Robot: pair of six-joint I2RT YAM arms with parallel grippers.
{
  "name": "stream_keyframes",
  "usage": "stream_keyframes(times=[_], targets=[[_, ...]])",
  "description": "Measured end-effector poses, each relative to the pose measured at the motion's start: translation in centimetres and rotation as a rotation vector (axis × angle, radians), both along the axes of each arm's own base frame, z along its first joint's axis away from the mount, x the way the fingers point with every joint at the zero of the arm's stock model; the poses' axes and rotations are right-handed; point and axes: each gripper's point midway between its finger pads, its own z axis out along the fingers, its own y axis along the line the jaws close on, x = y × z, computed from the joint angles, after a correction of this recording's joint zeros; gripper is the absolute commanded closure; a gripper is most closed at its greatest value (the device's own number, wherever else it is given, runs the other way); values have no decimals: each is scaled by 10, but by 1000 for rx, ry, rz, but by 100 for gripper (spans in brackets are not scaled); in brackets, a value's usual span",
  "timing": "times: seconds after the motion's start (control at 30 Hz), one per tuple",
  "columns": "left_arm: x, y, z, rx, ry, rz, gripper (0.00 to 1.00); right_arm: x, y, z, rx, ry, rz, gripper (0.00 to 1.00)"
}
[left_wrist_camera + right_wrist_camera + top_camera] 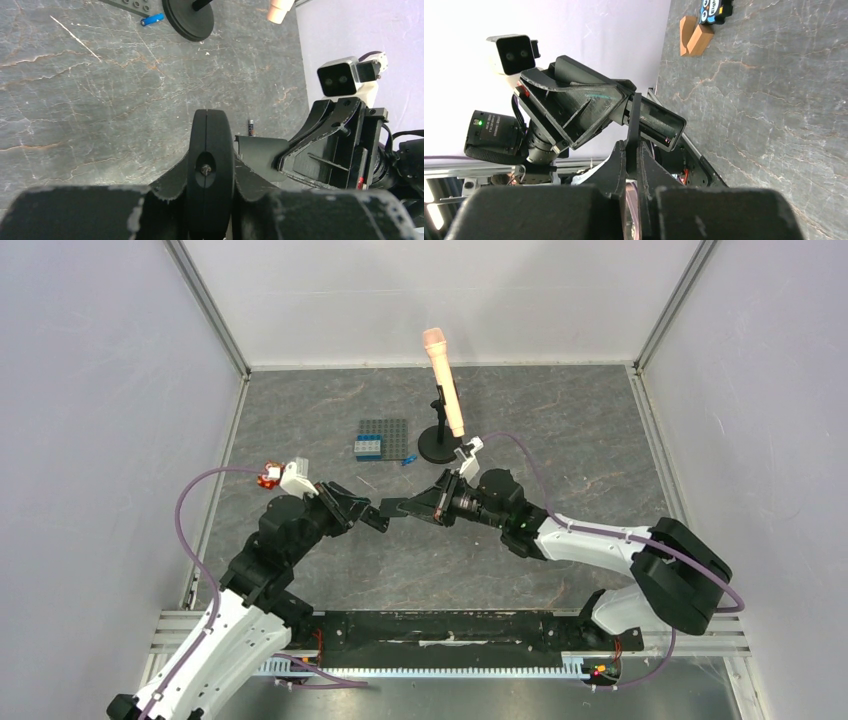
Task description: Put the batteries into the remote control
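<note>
Left fingers (167, 182) grip the remote control (659, 122); their view and the top view show a battery (251, 127).

The desk (560, 440) is a dark grey slab with a marbled stone pattern, crossed by thin pale veins and a few rusty ones, with fine scratches showing in the wrist views. Plain matt panels of pale grey with a faint lilac cast close it in on three sides: a back wall (440, 290), a left wall (100, 390) and a right wall (780, 390). Silvery metal posts (208, 305) rise slanting at the two far corners where the panels meet. A ribbed aluminium rail (175, 625) runs along the near edge. The light is soft and even, with only faint shadows on the stone.
</note>
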Motion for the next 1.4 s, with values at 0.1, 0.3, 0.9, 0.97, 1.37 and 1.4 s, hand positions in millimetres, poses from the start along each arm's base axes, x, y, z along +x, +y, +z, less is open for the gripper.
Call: stream_keyframes(times=[0.1, 0.3, 0.9, 0.97, 1.37, 1.4], targets=[[2, 2, -5, 28, 1, 2, 98, 6, -1, -3, 0, 4, -13, 100], [8, 4, -23, 103, 23, 3, 98, 13, -11, -25, -46, 13, -39, 100], [27, -34, -31, 240, -91, -258, 98, 50, -125, -170, -675, 40, -254, 68], [31, -41, -23, 233, -130, -289, 98, 50, -138, -182, -749, 46, -263, 63], [35, -88, 9, 166, -281, -550, 98, 64, -178, -184, -913, 77, -312, 48], [31, -92, 11, 153, -286, -596, 98, 65, -186, -184, -934, 82, -323, 48]])
